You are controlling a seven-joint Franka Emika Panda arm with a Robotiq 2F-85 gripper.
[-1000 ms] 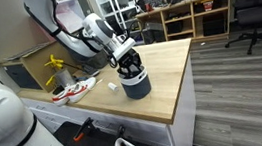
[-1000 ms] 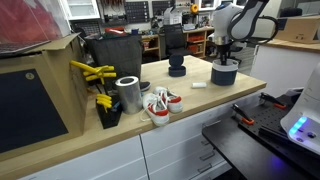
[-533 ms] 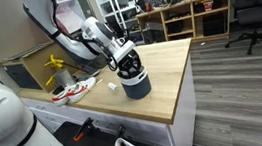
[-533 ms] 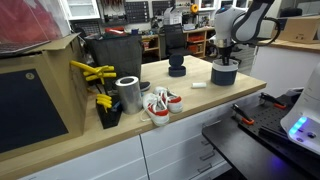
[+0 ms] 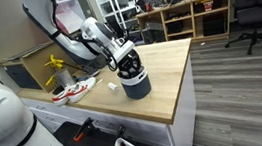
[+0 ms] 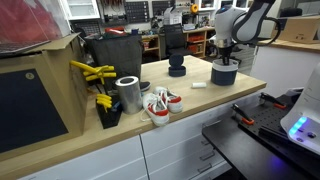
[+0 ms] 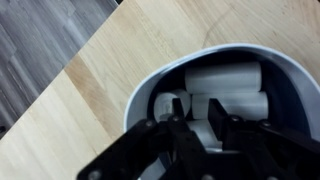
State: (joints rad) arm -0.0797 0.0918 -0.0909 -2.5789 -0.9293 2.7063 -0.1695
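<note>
A dark grey bowl [image 5: 137, 86] [image 6: 224, 75] stands on the wooden table near its edge. My gripper [image 5: 128, 71] [image 6: 224, 60] points down into it. In the wrist view the bowl's pale rim [image 7: 150, 85] frames several white rolls [image 7: 225, 77] lying inside. My gripper [image 7: 195, 105] has its two black fingers [image 7: 178, 108] down among them. The fingers stand a small way apart with a white roll [image 7: 240, 104] running between them. Whether the pads touch it I cannot tell; nothing is lifted.
A pair of white and red shoes [image 5: 75, 89] [image 6: 160, 104] lies on the table, next to a metal can [image 6: 128, 94] and yellow tools [image 6: 95, 75]. A black holder [image 6: 177, 68] and a small white piece [image 6: 198, 87] sit near the bowl. The table edge [image 5: 180, 102] is close by.
The fingers have drawn somewhat closer together inside the bowl. The arm and the bowl have hardly moved.
</note>
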